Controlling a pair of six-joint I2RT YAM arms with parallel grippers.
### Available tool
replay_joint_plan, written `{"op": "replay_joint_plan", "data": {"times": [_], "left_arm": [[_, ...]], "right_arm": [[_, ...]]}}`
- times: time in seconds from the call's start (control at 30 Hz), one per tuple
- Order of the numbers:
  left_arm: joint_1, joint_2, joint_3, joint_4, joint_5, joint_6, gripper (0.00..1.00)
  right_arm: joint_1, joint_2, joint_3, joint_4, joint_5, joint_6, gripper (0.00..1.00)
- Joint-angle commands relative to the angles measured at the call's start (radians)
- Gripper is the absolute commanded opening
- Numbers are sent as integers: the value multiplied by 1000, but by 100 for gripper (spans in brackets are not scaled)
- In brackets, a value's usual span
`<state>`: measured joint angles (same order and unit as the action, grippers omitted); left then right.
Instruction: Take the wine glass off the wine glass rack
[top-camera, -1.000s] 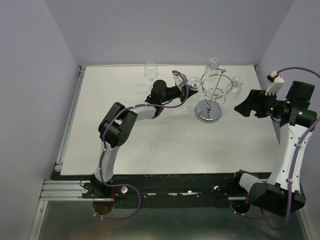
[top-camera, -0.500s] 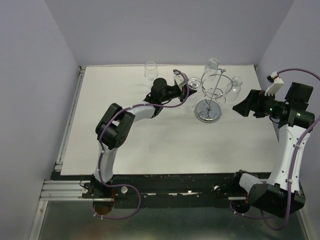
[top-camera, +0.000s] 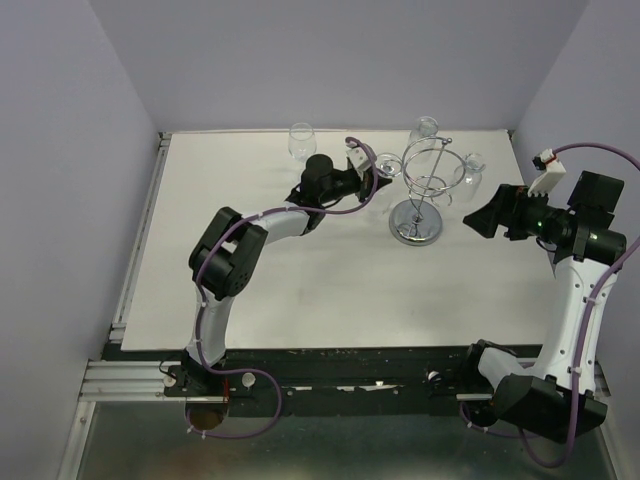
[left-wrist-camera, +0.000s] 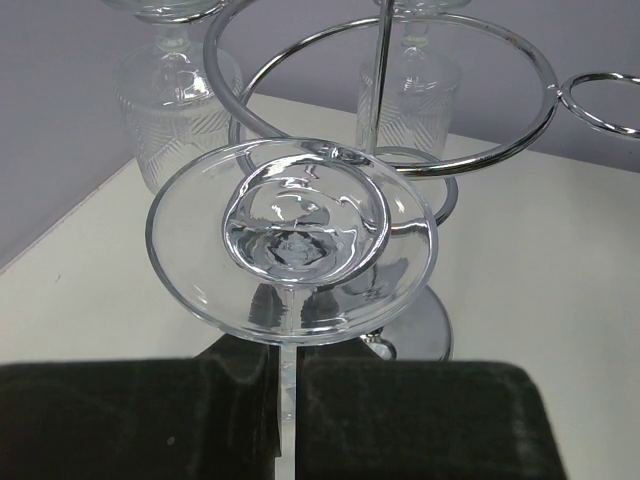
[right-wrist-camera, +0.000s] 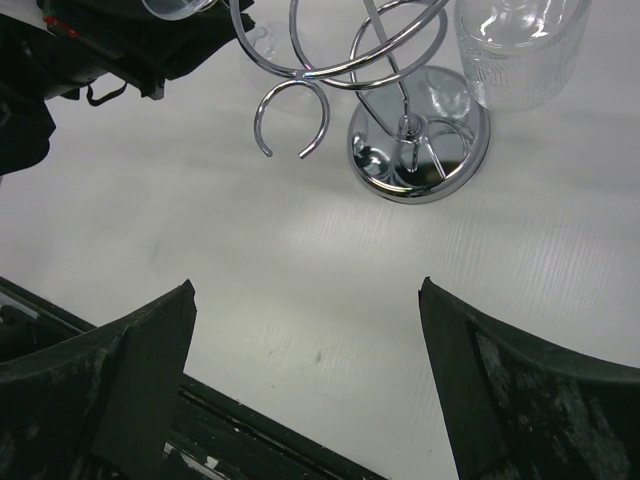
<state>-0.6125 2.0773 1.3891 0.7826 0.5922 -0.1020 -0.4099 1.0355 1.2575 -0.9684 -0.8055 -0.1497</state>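
stem of wine glass (left-wrist-camera: 290, 235) is clamped in left claw (left-wrist-camera: 288, 400) — foot just ahead, by wine glass rack (right-wrist-camera: 385, 150). right claw (right-wrist-camera: 305, 290) is spread wide — rack ahead, apart.

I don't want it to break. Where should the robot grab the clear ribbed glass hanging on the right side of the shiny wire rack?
Probably its thin stem above the bowl, from the right. The clear ribbed glass hangs bowl-down outside the shiny chrome wire rack, and the open right gripper faces it.
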Motion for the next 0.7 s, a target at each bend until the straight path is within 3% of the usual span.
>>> {"op": "replay_joint_plan", "data": {"times": [0.0, 0.67], "left_arm": [[7, -80, -1, 69, -14, -13, 0], [56, -123, -36, 4, 6, 45, 0]], "right_arm": [[-4, -14, -3, 14, -17, 6, 100], [-3, -20, -30, 31, -46, 10, 100]]}}
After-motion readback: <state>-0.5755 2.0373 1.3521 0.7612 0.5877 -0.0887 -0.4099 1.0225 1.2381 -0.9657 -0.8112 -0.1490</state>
